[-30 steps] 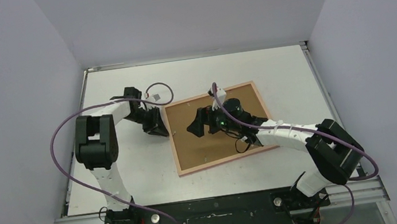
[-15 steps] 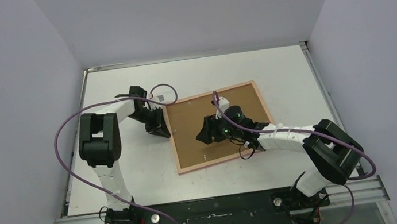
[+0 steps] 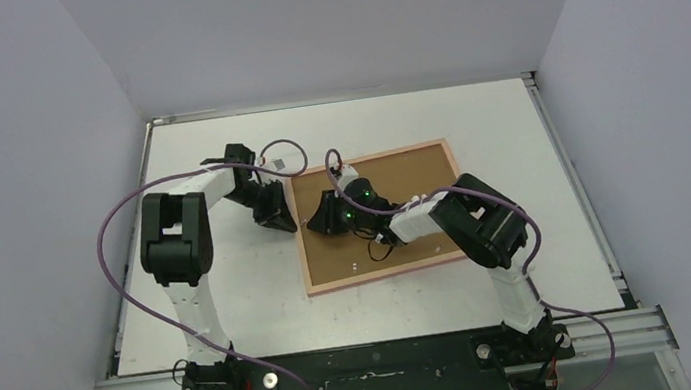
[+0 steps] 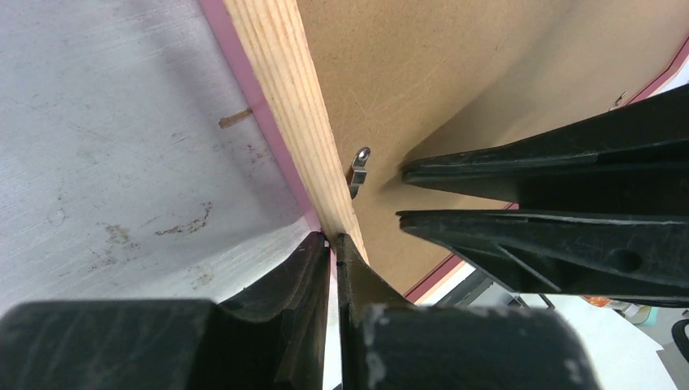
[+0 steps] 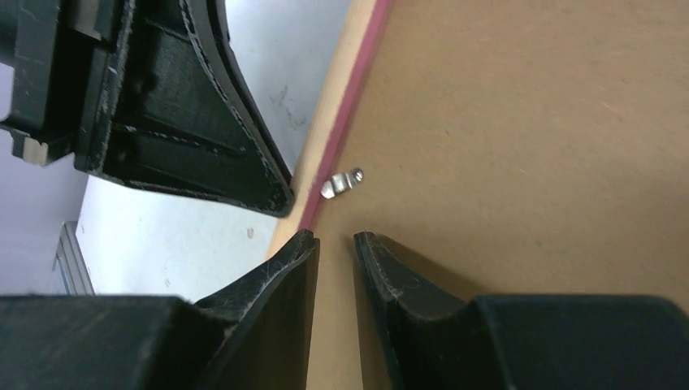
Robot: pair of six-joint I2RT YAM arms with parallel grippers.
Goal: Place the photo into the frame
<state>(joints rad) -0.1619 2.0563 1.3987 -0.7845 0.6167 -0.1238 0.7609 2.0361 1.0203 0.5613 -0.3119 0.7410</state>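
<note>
Top external: the right tool (image 3: 315, 224) has moved from the middle of the backing panel (image 3: 391, 184) to the left edge of the frame (image 4: 280, 73), which lies face-down mid-tabletop (image 3: 234, 300). It is narrowing, grasps nothing, and probably wants the clip (image 5: 341, 183). The left tool (image 3: 279, 219) is clenched beside it.

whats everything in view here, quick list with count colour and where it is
frame: 1, pink border with a pale wood rim, flat on the table centre, back side up
backing panel: 1, brown hardboard, set inside the frame
metal tab: 1 clearly seen, silver, on the panel at the frame's left rim
table: 1, white, scuffed
walls: 3, pale lilac, around the table
cables: 2, purple, one looping along each arm
arms: 2, black and white, bases at the near edge
left gripper: 1, black, shut, tips at the frame's left rim
right gripper: 1, black, jaws narrowly apart with nothing between, over the panel beside the tab
</note>
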